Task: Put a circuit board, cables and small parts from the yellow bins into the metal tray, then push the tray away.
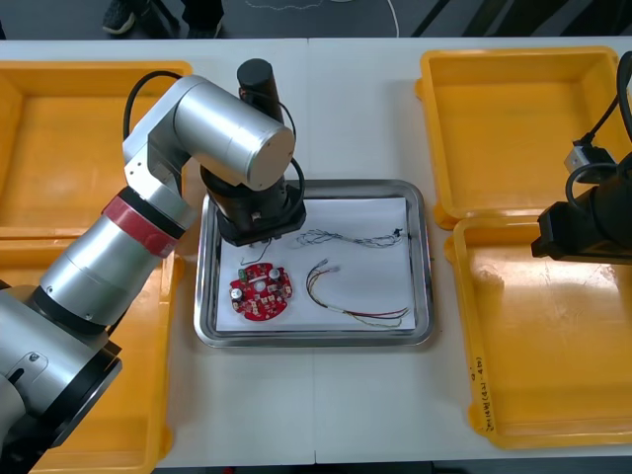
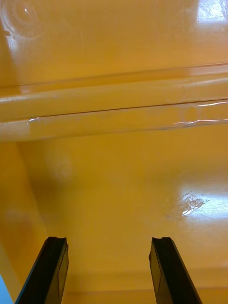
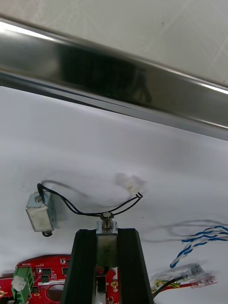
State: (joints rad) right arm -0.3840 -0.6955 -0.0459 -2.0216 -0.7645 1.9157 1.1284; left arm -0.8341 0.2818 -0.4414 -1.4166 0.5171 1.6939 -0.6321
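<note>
**Small metal part** point(image 3: 107, 227): pinched by its body between the fingers of the left gripper point(image 3: 107, 237). It is held low over the white lining at the far left of the metal tray point(image 1: 423, 259), probably so it drops onto bare lining just past the board.

**Lying in the tray:**
- second metal part point(image 3: 39, 214) with thin black lead point(image 3: 90, 211)
- round red circuit board point(image 1: 262, 293)
- red and yellow cable point(image 1: 354, 304)
- twisted blue and white cable point(image 1: 346, 238) (each apparently given its own patch)

**Right gripper** point(image 2: 109, 244): fingers spread with nothing between them, over a bare yellow bin point(image 1: 553, 336) on the right, seemingly waiting.
</note>
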